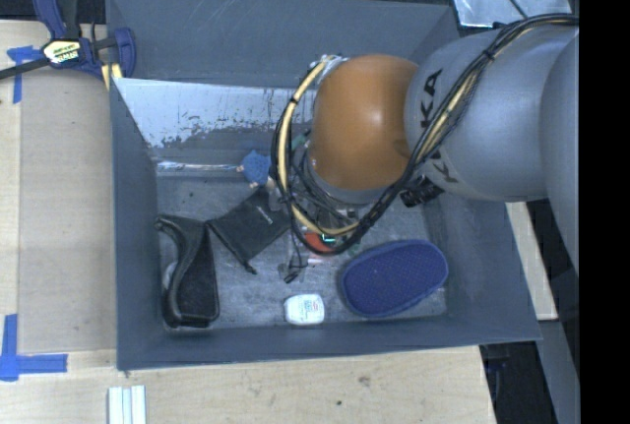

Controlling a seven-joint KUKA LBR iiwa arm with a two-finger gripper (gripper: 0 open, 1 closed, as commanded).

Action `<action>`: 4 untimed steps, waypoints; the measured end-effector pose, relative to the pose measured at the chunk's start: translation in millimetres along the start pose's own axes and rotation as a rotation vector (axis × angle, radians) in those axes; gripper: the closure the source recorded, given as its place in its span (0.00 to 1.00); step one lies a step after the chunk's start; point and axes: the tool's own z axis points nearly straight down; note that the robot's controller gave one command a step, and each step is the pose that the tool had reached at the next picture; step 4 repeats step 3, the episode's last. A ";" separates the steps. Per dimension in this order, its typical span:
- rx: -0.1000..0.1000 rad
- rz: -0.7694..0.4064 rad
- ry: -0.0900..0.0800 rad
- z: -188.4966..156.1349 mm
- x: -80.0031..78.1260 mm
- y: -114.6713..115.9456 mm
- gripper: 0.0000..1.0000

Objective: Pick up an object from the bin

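— The pincer (313,237) is seen low at the middle of the bin (133,235), under the orange cover (359,122); released or clenched cannot be told.
— A flat black piece (246,230) is found just left of it. A white tag (304,309) and a blue oval pad (394,276) are seen nearby.

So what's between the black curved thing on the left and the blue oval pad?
In the camera view, a small white object lies between them, nearer the blue oval pad; a flat black piece sits behind, beside the black curved thing.
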 end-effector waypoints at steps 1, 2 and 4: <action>0.001 -0.029 -0.002 88.2 -33.5 -7.8 0.00; -0.002 -0.028 -0.010 82.7 -35.4 -7.1 1.00; -0.002 -0.031 -0.016 -60.1 -42.1 -7.2 1.00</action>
